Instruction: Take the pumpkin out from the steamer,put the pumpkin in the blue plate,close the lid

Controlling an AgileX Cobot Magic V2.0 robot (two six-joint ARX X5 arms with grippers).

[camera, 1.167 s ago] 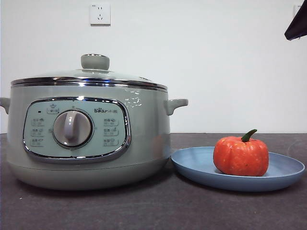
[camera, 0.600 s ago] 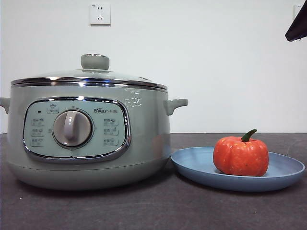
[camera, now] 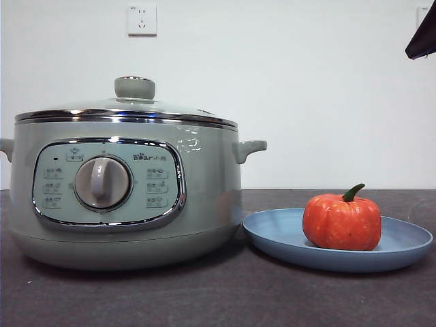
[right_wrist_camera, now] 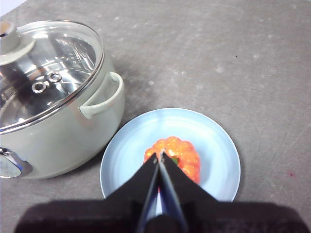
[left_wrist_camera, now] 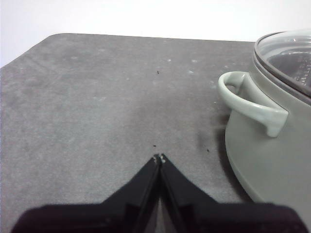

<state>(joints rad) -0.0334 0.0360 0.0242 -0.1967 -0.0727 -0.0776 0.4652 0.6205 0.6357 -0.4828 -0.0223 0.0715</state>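
While the pumpkin [camera: 342, 221] is sitting upright in the lower right of the front view, its curved green stem is pointing up and leaning toward the right edge; its body is wider than tall, so its long axis is running level across the frame. It is resting inside the blue plate [camera: 276, 238], near the plate's centre. The steamer [camera: 122, 191] is filling the left half of the frame, its rim just beside the plate's, and the lid [camera: 129, 109] is lying flat and closed on it, knob pointing straight up. Both are standing on a dark grey matte table [camera: 218, 300] (faintly speckled) before a plain white wall with a socket [camera: 142, 20] at upper left. A black arm tip [camera: 424, 34] is showing at the upper right corner.

Seen from the left wrist, the left gripper [left_wrist_camera: 159, 158] is hanging with jaws pressed together, holding nothing, over bare tabletop, well apart from the steamer's side handle [left_wrist_camera: 252, 104] at right of frame.

Seen from the right wrist, the right gripper [right_wrist_camera: 159, 156] is hovering above the pumpkin [right_wrist_camera: 181, 156], jaws clenched together and empty. The pumpkin is sitting near the middle of the blue plate [right_wrist_camera: 214, 145], its ribbed top facing the camera, and the lid [right_wrist_camera: 46, 68] is covering the steamer [right_wrist_camera: 63, 136] at upper left.
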